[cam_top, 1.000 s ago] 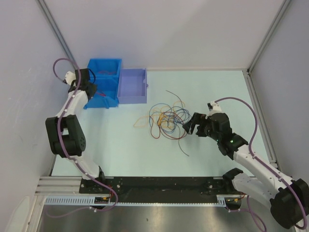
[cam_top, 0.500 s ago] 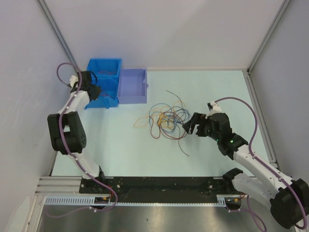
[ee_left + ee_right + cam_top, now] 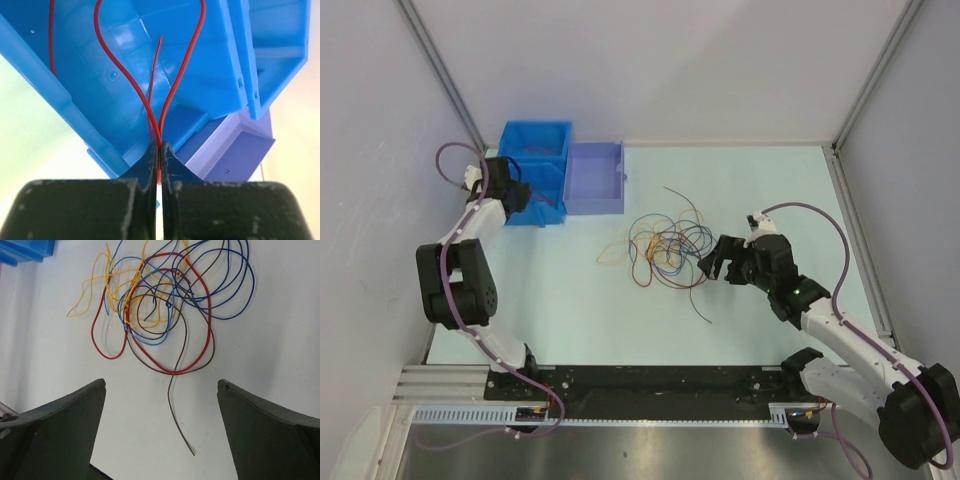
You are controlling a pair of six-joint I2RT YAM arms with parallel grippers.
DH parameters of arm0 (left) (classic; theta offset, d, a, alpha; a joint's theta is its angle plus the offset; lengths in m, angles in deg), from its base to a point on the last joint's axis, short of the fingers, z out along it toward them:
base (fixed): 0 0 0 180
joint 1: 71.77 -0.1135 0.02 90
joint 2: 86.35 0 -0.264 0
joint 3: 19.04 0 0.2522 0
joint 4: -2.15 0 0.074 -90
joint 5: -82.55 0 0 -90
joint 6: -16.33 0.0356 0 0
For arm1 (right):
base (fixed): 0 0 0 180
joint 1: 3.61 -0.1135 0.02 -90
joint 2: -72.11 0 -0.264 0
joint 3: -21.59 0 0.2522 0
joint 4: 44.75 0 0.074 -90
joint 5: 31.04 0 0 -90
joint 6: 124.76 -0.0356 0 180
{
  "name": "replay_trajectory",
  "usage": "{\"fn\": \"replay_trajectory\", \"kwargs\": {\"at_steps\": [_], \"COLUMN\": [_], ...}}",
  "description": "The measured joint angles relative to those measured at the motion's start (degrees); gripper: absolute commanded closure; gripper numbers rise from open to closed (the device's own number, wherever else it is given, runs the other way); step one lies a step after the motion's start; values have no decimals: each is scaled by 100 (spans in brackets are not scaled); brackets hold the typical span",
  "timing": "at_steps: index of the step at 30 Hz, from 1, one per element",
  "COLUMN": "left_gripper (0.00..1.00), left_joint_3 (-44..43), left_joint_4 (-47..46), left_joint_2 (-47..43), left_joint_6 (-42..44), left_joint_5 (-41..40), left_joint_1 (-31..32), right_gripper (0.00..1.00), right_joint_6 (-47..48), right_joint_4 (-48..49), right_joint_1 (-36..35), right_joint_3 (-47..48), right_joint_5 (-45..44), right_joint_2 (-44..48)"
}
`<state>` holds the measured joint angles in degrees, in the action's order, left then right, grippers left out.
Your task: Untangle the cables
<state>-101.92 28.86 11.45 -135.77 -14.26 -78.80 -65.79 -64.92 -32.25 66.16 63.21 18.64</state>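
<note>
Over the last second the left claw (image 3: 159, 150) has slid slightly down along the blue bin (image 3: 210, 70) at upper left. It is pinched tight on a red cable (image 3: 120, 65) that loops over the bin, so one strand looks freed. The right claw (image 3: 161, 385) has not moved and is spread wide just to the right of the remaining cables (image 3: 165, 305), a loose knot of red, blue, orange, yellow and brown loops lying mid-surface (image 3: 280, 390)

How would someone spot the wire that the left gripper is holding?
Find the blue bin at the far left corner of the table. The left gripper hangs over it, shut on a red wire whose strands fan out from its fingertips over the bin. Unlike the wires in the tangle mid-table, it is pinched between closed fingers.
</note>
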Motion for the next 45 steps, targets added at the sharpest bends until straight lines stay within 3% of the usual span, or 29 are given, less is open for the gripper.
{"fn": "replay_trajectory", "kwargs": {"at_steps": [4, 7, 8, 10, 14, 21, 27, 32, 36, 38, 45], "left_gripper": [96, 59, 41, 23, 19, 32, 44, 69, 78, 100, 100], "left_joint_3": [-11, -50, -61, -76, -83, 175, 1117, 2037, 2610, 2791, 3095], "left_joint_4": [-111, -247, -302, -468, -662, -636, -667, -686, -673, -713, -1252], "left_joint_2": [2, 4, 4, 4, -37, -1115, -2520, -2865, -2855, -2839, -2833], "left_joint_6": [9, 0, 28, 68, 254, 662, 929, 1014, 1014, 1014, 1287], "left_joint_5": [66, 129, 149, 205, 275, 101, -201, -227, -197, -181, 151], "left_joint_1": [-26, -28, -28, -31, -28, -28, -28, -28, -28, -28, 227], "right_gripper": [2, 2, 3, 2, 2, 3, 4, 5, 5, 5, 6], "right_joint_6": [7, 11, 15, 20, 20, 17, -28, -46, -57, -94, -227], "right_joint_4": [33, 37, 37, 42, 59, 129, 267, 330, 378, 380, 380], "right_joint_1": [7, 7, 7, 7, 13, 26, 24, -22, -92, -149, -424], "right_joint_3": [0, 0, 0, 0, 0, 0, 0, 0, 0, 0, 0], "right_joint_5": [0, -2, -2, -2, -2, 4, 98, 125, 125, 122, 48], "right_joint_2": [-28, -28, -28, -33, -37, -160, -382, -450, -450, -448, -446]}}
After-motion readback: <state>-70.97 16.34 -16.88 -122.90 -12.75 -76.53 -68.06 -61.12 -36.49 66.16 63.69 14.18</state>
